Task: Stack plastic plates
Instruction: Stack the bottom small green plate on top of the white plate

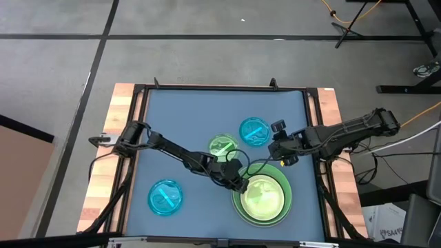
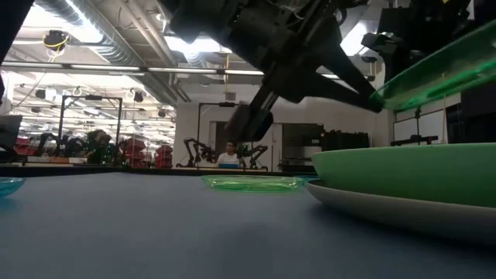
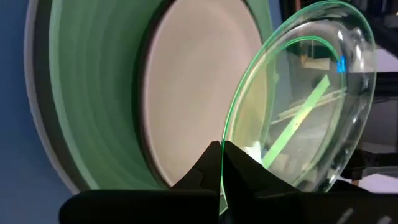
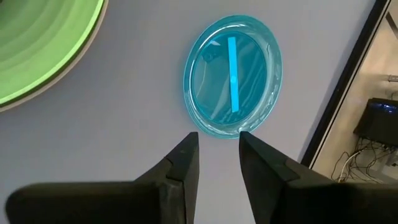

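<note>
A stack stands near the table's near right: large grey plate (image 2: 387,211) at the bottom, large light green plate (image 1: 241,204) on it, and a white plate (image 3: 199,87) with a dark rim around it inside. My left gripper (image 1: 241,182) is shut on a small translucent green plate (image 3: 311,93), held tilted over the stack. A second small green plate (image 1: 222,146) and two small blue plates (image 1: 254,131) (image 1: 165,198) lie flat on the mat. My right gripper (image 4: 217,138) is open, its fingertips just short of the blue plate (image 4: 233,74) nearest it, on the plate's right. My left gripper pinches the small green plate's rim (image 3: 222,148) between its two fingers, one on the upper face and one on the underside. It comes from the table's left, slanting down. The plate (image 2: 442,74) is lifted clear and tilted, with its free edge higher, above the light green plate (image 2: 403,174).
The blue mat (image 1: 186,110) is bare at its far left and between the near-left blue plate and the stack. A raised dark frame (image 1: 313,124) borders the mat. Both arms meet near the table's middle right, about one plate's width apart.
</note>
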{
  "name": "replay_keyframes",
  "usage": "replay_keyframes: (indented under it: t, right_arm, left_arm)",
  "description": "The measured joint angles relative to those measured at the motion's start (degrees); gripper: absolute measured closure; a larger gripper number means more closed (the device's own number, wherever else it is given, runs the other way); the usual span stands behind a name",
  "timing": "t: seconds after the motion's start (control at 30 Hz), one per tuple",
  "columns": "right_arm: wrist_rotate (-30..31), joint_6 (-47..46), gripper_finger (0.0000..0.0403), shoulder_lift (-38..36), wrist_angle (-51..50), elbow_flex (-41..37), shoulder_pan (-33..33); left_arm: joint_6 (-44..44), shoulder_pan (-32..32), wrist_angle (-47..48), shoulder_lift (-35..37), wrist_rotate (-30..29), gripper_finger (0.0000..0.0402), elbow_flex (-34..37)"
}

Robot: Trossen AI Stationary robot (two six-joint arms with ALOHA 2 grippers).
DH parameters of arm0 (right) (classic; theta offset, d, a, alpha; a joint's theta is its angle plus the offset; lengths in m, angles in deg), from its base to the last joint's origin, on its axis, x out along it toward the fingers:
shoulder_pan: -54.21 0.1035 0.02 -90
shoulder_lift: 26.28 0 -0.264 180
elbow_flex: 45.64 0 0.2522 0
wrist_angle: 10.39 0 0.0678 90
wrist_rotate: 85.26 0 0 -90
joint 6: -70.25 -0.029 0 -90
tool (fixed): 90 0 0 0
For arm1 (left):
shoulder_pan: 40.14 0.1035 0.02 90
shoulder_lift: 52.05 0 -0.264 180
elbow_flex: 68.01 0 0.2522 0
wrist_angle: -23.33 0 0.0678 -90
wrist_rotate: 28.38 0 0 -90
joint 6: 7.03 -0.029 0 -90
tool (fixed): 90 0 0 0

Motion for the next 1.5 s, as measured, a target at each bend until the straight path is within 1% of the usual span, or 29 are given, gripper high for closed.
replay_keyframes:
  t: [0.27, 0.5, 0.73, 1.07, 1.2, 1.37, 1.5]
  right_arm:
    - [-0.02, 0.0, 0.0298, 0.0, 0.02, 0.0, 0.0]
    - [-0.02, 0.0, 0.0298, 0.0, 0.04, 0.0, 0.0]
    - [-0.02, 0.0, 0.0298, 0.0, 0.26, 0.0, 0.0]
    - [-0.04, 0.0, 0.0298, 0.0, 0.26, 0.0, 0.0]
    - [-0.04, -0.01, 0.0298, 0.0, 0.26, 0.0, 0.0]
    - [-0.04, 0.0, 0.0298, -0.01, 0.26, 0.0, 0.01]
    - [-0.04, -0.02, 0.0298, 0.0, 0.23, 0.0, 0.0]
  left_arm:
    - [-0.04, 0.01, 0.77, 0.01, -0.5, 0.0401, 0.0]
    - [-0.07, 0.04, 3.71, 0.01, -0.9, 0.0401, 0.0]
    - [-0.09, 0.07, 4.27, 0.01, -3.64, 0.0401, 0.0]
    - [-1.99, 0.07, 4.29, 0.01, -4.16, 0.0362, 0.0]
    - [-2.16, 0.04, 4.34, 0.01, -4.15, 0.0352, 0.0]
    - [-5.38, 0.04, 4.36, 0.01, -4.2, 0.0354, 0.0]
    - [-10.68, -0.12, 4.29, 0.01, -4.21, 0.0357, 0.0]
